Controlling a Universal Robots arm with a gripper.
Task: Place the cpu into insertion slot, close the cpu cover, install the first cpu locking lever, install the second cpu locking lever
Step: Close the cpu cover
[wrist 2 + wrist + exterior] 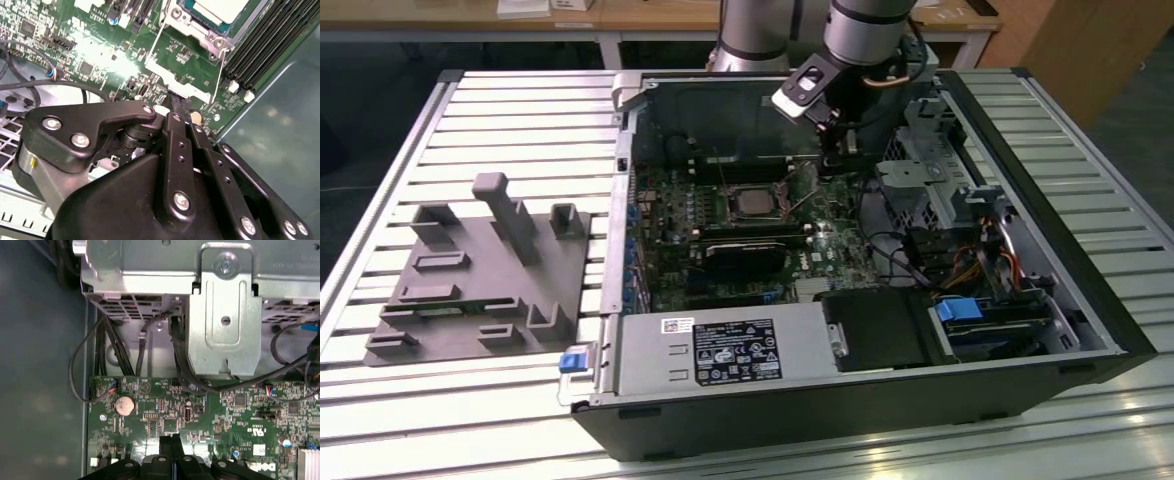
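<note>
Gripper [176,101], fingers pinched together on nothing visible, hangs beside the slot [728,204], on the exterior view's right. The cpu [220,9] looks seated, cover [197,30] still up; whether the levers [154,44] are latched is unclear.

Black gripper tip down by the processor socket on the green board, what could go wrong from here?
The black gripper sits low over the green circuit board, so its shut fingertips could scrape small components. The thin wire locking lever beside the silver-grey square cpu could slip past them. Loose black cables nearby might snag the wrist.
</note>
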